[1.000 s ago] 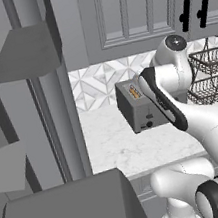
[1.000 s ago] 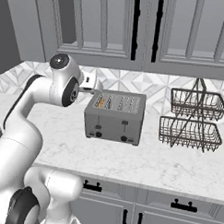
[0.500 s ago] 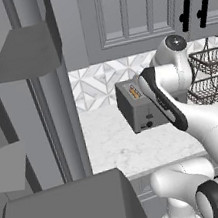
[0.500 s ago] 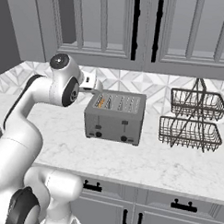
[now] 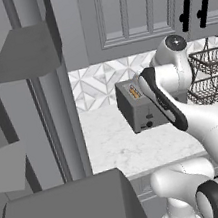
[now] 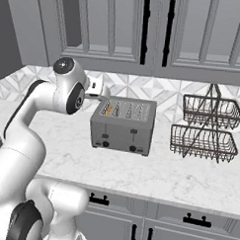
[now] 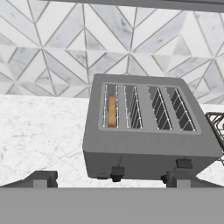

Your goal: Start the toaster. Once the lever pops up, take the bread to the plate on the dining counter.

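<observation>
dark grey metal marks the toaster [image 5: 142, 106] in the left base view, where it is seen on a white marble counter [image 5: 118, 147] with the white arm crossing its right side; the gripper's fingers are hidden there behind the arm.

in the right base view the toaster [image 6: 123, 124] is seen just right of the arm's wrist, and the bread [image 6: 108, 109] is lodged in the leftmost slot. a two-tier wire basket [image 6: 205, 126] is set well to the right.

in the hand view the gripper [image 7: 109, 179] is held wide apart with nothing between the fingertips [image 7: 42, 179]. the toaster [image 7: 146, 131] lies straight ahead and below, untouched, and the bread [image 7: 112, 110] is sunk in the slot toward the left tip.
</observation>
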Robot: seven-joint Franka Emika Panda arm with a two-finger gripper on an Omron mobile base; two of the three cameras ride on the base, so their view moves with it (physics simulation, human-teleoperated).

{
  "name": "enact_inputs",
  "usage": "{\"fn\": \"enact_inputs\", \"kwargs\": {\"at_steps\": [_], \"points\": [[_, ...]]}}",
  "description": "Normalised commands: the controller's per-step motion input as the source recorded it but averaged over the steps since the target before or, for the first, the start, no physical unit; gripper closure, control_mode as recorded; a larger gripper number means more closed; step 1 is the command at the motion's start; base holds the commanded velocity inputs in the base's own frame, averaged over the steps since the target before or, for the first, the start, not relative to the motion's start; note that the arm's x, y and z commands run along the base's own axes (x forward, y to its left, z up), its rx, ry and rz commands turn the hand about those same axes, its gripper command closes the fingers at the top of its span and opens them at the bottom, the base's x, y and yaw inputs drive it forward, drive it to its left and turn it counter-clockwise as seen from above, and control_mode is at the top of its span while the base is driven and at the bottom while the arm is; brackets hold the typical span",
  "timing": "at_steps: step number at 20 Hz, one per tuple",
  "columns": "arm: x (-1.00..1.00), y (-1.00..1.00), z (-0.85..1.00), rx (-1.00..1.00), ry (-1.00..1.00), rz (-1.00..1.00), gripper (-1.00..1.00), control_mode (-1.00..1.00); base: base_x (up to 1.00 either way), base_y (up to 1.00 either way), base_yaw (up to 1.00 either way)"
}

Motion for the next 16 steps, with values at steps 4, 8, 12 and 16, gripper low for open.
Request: {"fn": "enact_inputs", "kwargs": {"at_steps": [4, 8, 12, 16], "points": [[0.0, 0.0, 0.0, 0.0, 0.0, 0.0, -1.0, -1.0, 0.0, 0.0, 0.0], [0.0, 0.0, 0.0, 0.0, 0.0, 0.0, -1.0, -1.0, 0.0, 0.0, 0.0], [0.0, 0.0, 0.0, 0.0, 0.0, 0.0, -1.0, -1.0, 0.0, 0.0, 0.0], [0.0, 0.0, 0.0, 0.0, 0.0, 0.0, -1.0, -1.0, 0.0, 0.0, 0.0]]}}
